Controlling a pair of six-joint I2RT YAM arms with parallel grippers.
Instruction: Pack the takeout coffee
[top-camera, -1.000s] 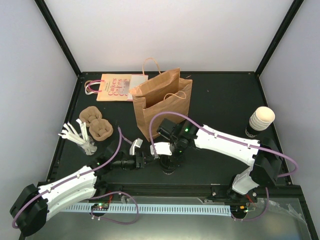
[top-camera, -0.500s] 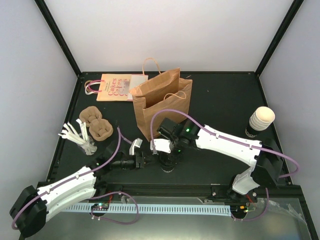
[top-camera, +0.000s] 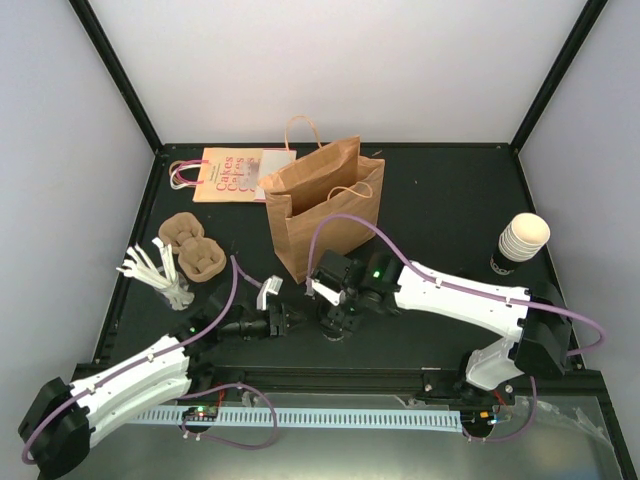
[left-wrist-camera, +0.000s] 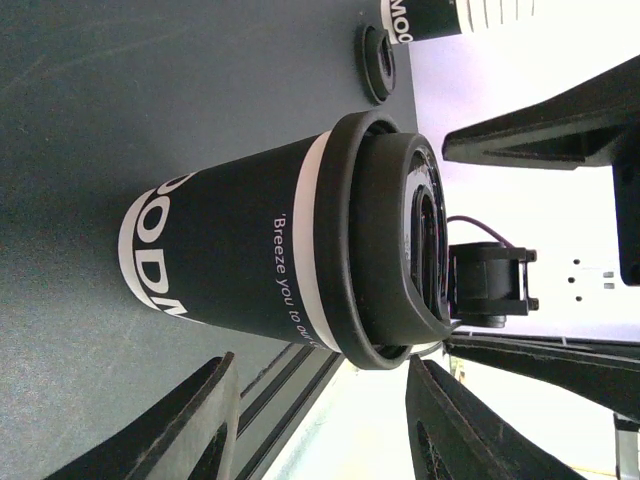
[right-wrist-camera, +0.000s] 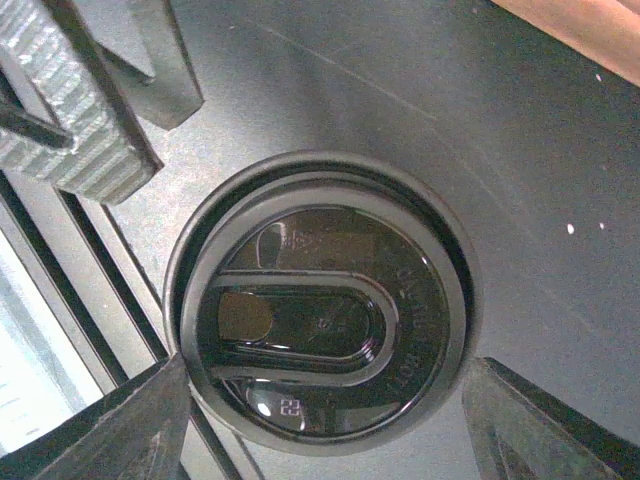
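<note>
- Since a second ago my right arm (top-camera: 450, 290) has sunk lower over the takeout coffee (left-wrist-camera: 290, 250) and its jaws have drawn inward. My left arm (top-camera: 150, 365) has eased back a touch toward the left edge of the tabletop (top-camera: 440, 200).
- The coffee stands upright near the middle of the tabletop's near edge with its black lid (right-wrist-camera: 320, 300) on. It is just on the near side of the brown paper bag (top-camera: 325, 215), not inside it.
- My right jaws stand one to each side of the lid, looking straight down on it. Both sit so close to the rim that they may already be touching, and I cannot tell whether they are pressing.
- My left jaws are released and empty, just beside the cup on its left and apart from it.
- Done so far: the cup is lidded and the bag stands upright, its mouth apparently open.
- Left to do, as I judge it: secure the grip, lift the cup, carry it toward the far edge and lower it into the bag. The packing itself has not started.
- Count:
  - one lidded coffee
  - one standing brown bag
  - one printed bag (top-camera: 235, 175) lying flat toward the far-left corner
  - two pulp trays (top-camera: 185, 230) (top-camera: 203, 262) near the left edge
  - one stack of lidless cups (top-camera: 524, 238) near the right edge
  - one bundle of white sticks (top-camera: 155, 270) by the left edge
</note>
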